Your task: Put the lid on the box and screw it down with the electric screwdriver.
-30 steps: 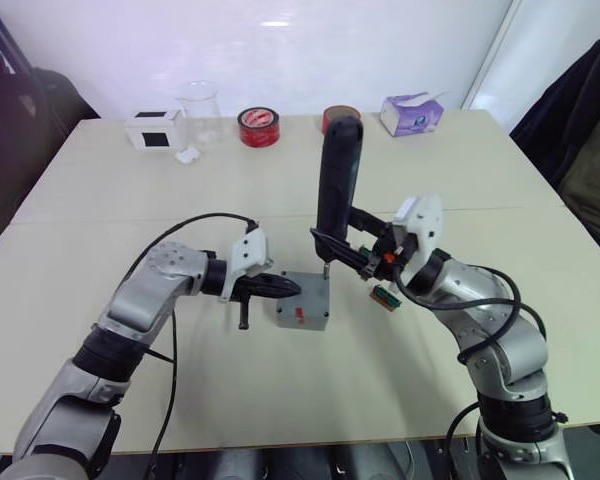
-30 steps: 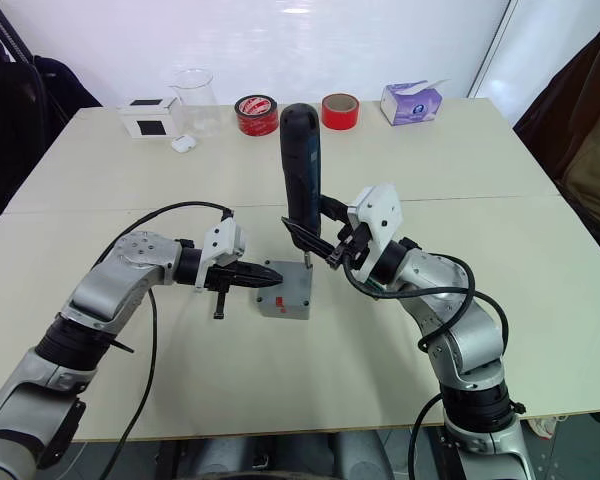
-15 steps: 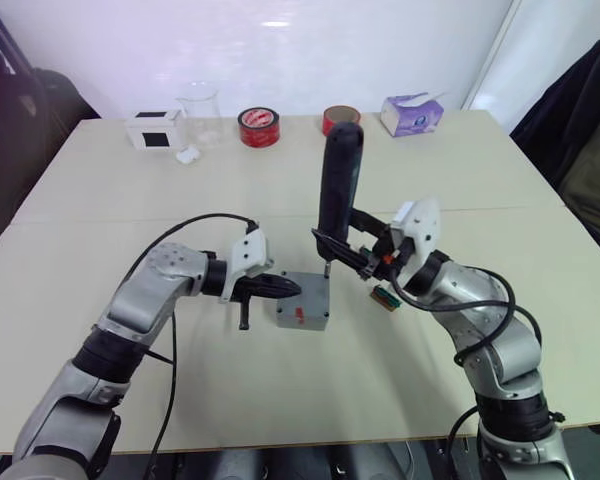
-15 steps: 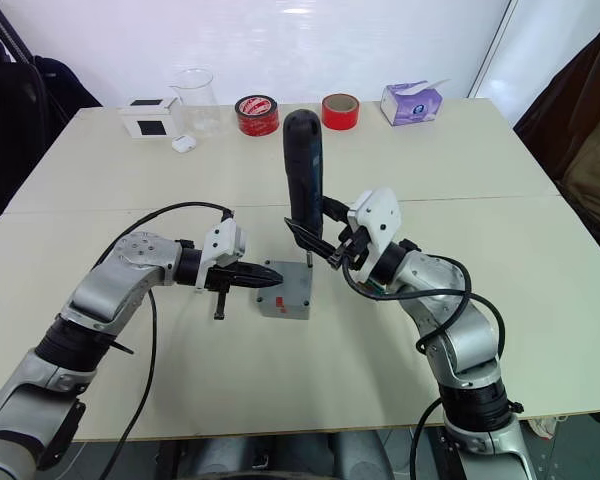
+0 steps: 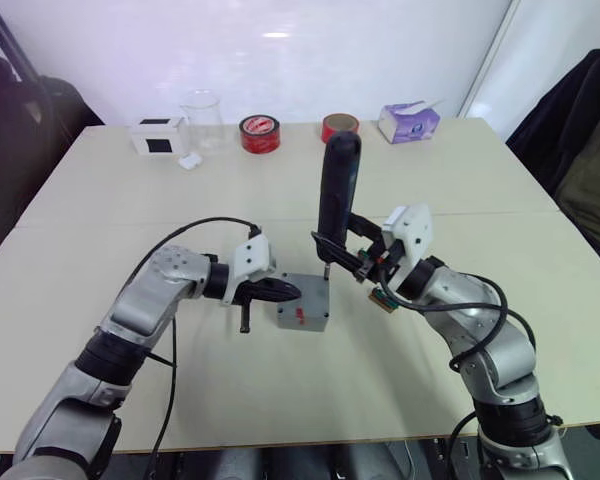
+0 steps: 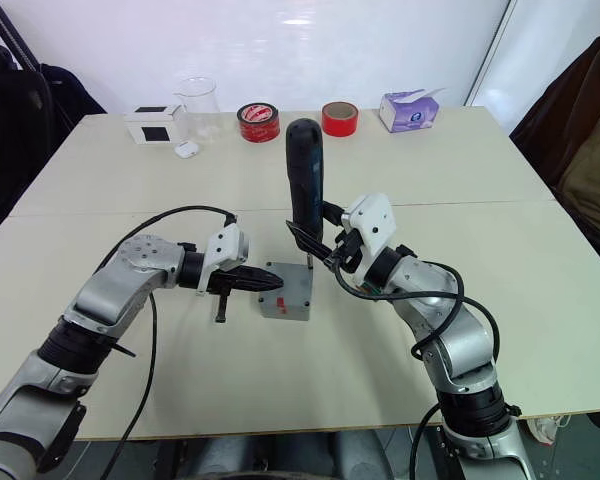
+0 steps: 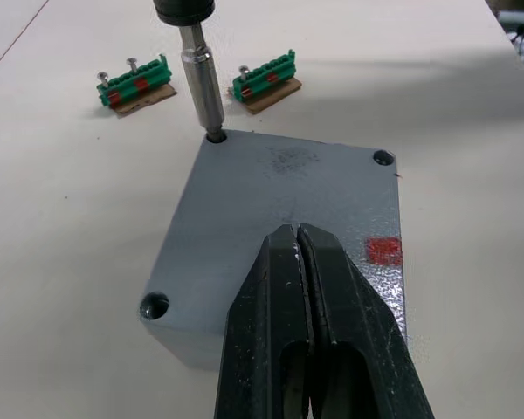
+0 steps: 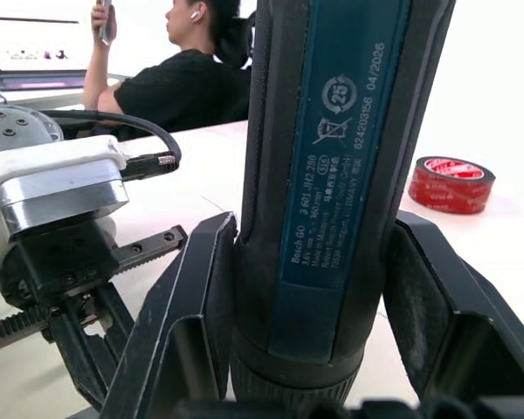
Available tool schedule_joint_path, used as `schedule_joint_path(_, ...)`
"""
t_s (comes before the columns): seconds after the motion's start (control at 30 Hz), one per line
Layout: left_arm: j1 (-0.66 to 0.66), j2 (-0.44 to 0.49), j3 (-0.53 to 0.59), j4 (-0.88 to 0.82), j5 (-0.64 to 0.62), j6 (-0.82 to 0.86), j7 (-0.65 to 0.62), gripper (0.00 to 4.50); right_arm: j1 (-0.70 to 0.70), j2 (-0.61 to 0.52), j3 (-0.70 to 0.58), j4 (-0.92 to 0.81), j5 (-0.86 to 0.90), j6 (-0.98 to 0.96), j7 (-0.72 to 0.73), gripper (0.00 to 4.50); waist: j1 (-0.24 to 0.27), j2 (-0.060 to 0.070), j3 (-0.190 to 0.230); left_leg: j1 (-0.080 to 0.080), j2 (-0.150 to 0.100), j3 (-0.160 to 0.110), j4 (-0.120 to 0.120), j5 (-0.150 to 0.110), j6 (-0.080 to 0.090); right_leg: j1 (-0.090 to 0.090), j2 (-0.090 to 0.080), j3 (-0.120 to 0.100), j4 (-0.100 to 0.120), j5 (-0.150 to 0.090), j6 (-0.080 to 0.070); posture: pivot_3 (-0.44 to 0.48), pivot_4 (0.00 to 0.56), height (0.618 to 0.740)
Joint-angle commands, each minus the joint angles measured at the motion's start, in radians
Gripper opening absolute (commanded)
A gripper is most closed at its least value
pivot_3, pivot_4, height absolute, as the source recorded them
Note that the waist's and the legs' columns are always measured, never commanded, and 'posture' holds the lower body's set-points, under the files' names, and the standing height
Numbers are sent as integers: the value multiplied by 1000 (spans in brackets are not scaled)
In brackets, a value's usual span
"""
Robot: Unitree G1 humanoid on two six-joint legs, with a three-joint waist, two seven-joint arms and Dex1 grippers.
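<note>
A: Head views? 
B: The box (image 5: 303,302) sits mid-tabletop (image 5: 280,200), the lid (image 7: 288,209) already on it; the right hand (image 5: 352,262) grips the electric screwdriver (image 5: 337,195) upright, bit at the lid's far right corner; the left hand (image 5: 280,290) rests on the lid's left edge.

A: Left wrist? 
B: Left fingers (image 7: 284,332) pressed together over the lid; a red mark (image 7: 383,251) alongside; two green terminal blocks (image 7: 264,80) beyond.

A: Right wrist? 
B: Fingers (image 8: 179,323) clamp the barrel; its label reads "Bosch GO" and "04/2026"; a red tape roll (image 8: 450,183) and a seated person (image 8: 179,70) behind.
</note>
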State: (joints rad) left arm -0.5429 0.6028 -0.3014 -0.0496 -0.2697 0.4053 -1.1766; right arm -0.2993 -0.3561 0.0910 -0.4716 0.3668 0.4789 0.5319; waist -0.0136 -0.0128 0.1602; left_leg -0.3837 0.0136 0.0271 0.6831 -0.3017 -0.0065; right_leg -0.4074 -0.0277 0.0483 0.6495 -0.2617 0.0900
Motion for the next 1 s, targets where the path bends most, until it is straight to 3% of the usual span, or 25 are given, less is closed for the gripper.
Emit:
schedule_joint_path(0.03, 21, 4, -25, 11, 28, 8, -3, 0, 45, -9, 43, 42, -24, 60, -15, 1906, 0, -1, -2, 0, 0, 0, 0, 0, 0, 0, 0, 0, 0, 0, 0, 0, 150, 740)
schedule_joint_path(0.4, 16, 2, -31, 12, 38, 12, -10, 0, 51, -45, 50, 41, -23, 81, -13, 1906, 0, -4, -8, 11, 1, 0, -2, -2, 3, 10, 0, 0, -1, -4, -5, 0, 150, 740)
schedule_joint_path(0.67, 9, -4, -6, -11, 4, 32, -22, 0, -41, -45, -32, -4, 30, 85, -25, 1906, 1, -3, -8, 10, 1, 0, -2, -2, 3, 9, -1, 0, -1, -4, -5, 0, 150, 740)
schedule_joint_path(0.87, -5, -8, 38, -58, -67, 73, -33, 0, -193, -21, -190, -63, 195, 260, -127, 1906, 0, -2, -5, -1, 1, 0, -1, -2, 3, -2, -2, 1, 0, -3, -4, 0, 150, 740)
schedule_joint_path(1.0, -35, 5, 85, -119, -123, 105, -33, 0, -341, -125, -331, -50, 328, 511, -196, 1906, 2, -1, -2, -18, 0, 1, 1, 0, 0, -20, -4, 1, 4, -1, -1, 0, 150, 740)
